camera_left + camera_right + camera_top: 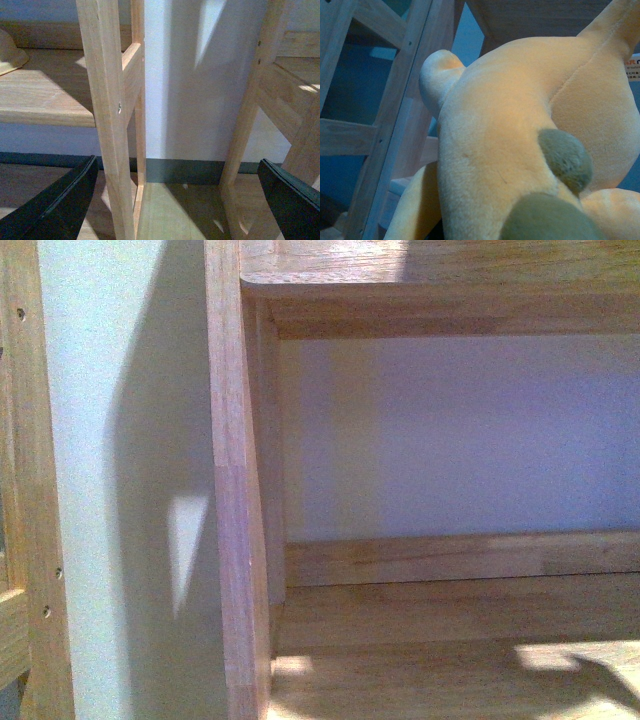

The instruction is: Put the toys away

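Left claw (pixel 177 162) is hanging open, empty; right claw unseen, cannot tell its grip. Plush animal (pixel 510 125) is crowding the right wrist camera, apparently not yet stowed; wooden shelf (pixel 450 610) is awaiting it.

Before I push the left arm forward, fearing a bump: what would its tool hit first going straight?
Likely the wall beyond the gap, though the near wooden upright stands close beside that line; depth is unclear.

Orange-yellow plush animal (pixel 500 130), olive spikes (pixel 566 157)
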`<control>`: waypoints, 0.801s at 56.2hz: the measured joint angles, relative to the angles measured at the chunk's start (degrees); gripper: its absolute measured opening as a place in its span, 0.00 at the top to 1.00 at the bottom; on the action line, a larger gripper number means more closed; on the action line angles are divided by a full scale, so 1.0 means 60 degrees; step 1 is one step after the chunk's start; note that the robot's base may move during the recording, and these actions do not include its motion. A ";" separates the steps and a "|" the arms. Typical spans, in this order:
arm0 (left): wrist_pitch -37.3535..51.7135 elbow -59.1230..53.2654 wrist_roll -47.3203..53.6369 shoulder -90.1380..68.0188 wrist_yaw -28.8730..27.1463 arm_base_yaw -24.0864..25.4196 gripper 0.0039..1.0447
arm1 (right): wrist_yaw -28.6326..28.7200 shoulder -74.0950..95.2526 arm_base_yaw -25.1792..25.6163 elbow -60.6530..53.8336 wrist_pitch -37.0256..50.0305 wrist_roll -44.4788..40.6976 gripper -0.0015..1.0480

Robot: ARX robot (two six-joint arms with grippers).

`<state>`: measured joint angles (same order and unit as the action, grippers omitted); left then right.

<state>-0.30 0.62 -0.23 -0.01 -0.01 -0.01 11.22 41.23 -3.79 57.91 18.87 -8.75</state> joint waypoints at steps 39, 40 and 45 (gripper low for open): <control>0.0000 0.0000 0.0000 0.0000 0.0000 0.0000 0.05 | -0.1173 0.4852 -0.0521 0.4113 -0.0852 0.1049 0.83; 0.0000 0.0000 0.0000 0.0000 0.0000 0.0000 0.05 | -0.1162 0.4921 -0.0517 0.4211 -0.0911 0.1111 0.83; 0.0000 0.0000 0.0000 0.0000 0.0000 0.0000 0.05 | -0.1016 0.5468 -0.0517 0.5002 -0.1402 0.1843 0.83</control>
<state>-0.30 0.62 -0.23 -0.01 -0.01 -0.01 5.13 74.04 -6.90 87.92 10.46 2.31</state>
